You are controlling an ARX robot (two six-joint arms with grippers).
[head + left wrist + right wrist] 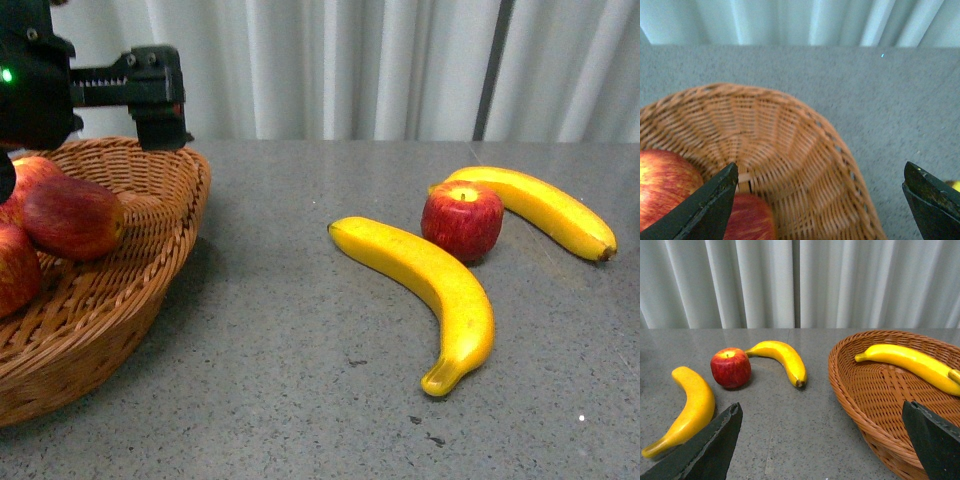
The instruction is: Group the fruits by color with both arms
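Red and yellow fruit lies unsorted on the grey surface [280, 390], right of its centre: one loose apple [462, 220] and two bananas. The apple stands upright, stem hollow up, between the near banana [425, 290] and the far banana [545, 208]. The near banana's long axis runs diagonally, from a blunt end just beside the apple on its left-edge side to a tip toward the front edge. The far banana curves behind the apple toward the right edge; whether it touches the apple cannot be determined.

Sorted fruit is held in two wicker baskets. Red apples [72, 217] lie in the left basket [120, 330] at the left edge. At least one banana [912, 362] lies in the right basket [880, 395], which is shown only in the right wrist view.

The left jaws are spread wide and empty, and are held above the left basket by the left arm [35, 90]. The right jaws are likewise spread with nothing between them, and face the loose fruit and the right basket.

From the left jaws the loose apple lies well apart, toward the right edge, with the near banana's blunt end beside the line of approach. The right arm is judged nearer to all three pieces. The bananas are judged best taken by the right arm, gripped across the long axis, and the apple by the left.
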